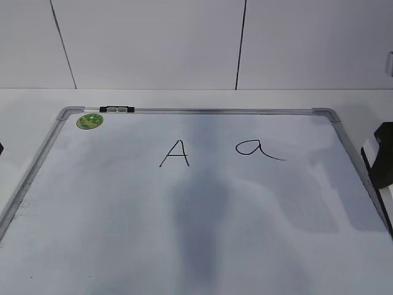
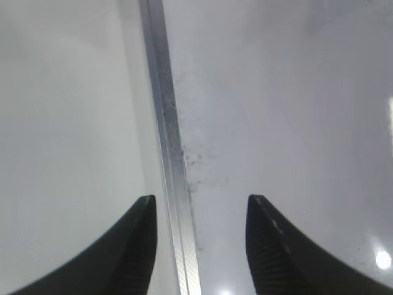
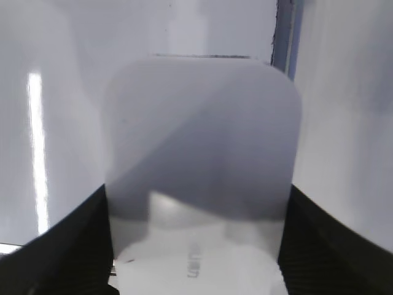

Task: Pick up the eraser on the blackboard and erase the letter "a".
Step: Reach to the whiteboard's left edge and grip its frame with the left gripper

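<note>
The blackboard (image 1: 123, 203) lies flat on the table and fills most of the exterior view. The handwritten letter "a" (image 1: 255, 148) is on its upper right part. My right gripper (image 3: 198, 190) is shut on the white glossy eraser (image 3: 202, 153), its jaws pressing both long sides, near the board's right frame (image 3: 284, 31). In the exterior view this gripper (image 1: 382, 161) shows at the right edge, right of the "a". My left gripper (image 2: 201, 200) is open and empty, straddling the board's left frame (image 2: 166, 123).
A capital "A" (image 1: 175, 153) is written left of the "a". A round green sticker (image 1: 89, 121) sits in the board's top left corner, and a small black-and-silver clip (image 1: 116, 109) is on the top frame. White wall panels stand behind.
</note>
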